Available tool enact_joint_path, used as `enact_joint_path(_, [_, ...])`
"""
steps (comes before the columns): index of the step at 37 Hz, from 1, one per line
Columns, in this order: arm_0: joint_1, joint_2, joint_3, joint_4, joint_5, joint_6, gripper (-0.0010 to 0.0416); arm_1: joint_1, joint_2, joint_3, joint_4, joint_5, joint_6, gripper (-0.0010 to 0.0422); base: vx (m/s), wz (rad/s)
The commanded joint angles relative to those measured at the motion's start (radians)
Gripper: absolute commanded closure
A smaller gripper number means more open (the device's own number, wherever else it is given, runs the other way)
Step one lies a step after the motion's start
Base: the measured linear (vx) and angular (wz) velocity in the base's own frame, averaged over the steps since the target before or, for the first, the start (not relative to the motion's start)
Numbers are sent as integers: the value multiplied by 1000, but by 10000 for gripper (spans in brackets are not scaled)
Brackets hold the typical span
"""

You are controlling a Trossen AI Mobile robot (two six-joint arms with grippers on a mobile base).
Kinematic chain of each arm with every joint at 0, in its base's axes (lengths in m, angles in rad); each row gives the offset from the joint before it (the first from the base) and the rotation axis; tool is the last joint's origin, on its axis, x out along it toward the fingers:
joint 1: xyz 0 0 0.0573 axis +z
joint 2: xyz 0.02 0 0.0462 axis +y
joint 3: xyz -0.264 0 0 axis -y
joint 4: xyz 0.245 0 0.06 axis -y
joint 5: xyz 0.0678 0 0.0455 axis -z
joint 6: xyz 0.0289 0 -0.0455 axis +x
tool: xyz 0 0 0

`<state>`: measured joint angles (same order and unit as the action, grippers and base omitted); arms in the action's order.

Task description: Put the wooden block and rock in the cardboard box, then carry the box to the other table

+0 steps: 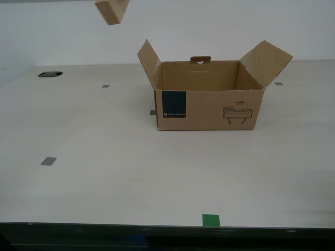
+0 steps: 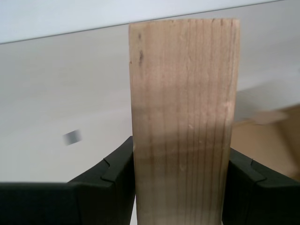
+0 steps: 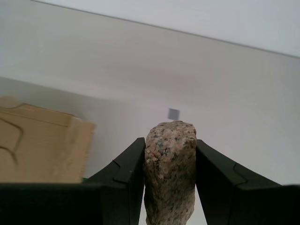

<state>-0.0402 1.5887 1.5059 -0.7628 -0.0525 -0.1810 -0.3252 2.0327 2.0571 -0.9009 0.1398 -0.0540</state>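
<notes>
Cardboard box (image 1: 208, 107) stands open on the worktop (image 1: 104, 183) toward its far edge, flaps splayed outward, blue label and line drawing facing the near edge. My second claw (image 2: 180, 178) is clamped on the wooden block (image 2: 183, 122), which shows in the exterior view high above the worktop, off the box's label end. My first claw (image 3: 169, 180) grips the rock (image 3: 169, 173) close beside what looks like a box flap, though its exact place is hard to tell.
</notes>
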Motion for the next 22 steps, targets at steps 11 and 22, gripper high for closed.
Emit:
enact_joint_path(11, [69,-68,1,-1,-248,27,406,-111,-4,2,76,217,93,413,0,0])
enact_joint_path(22, [113,-68,-3,5,-349,42,407,-190,-4,2,81,274,234,413,0,0])
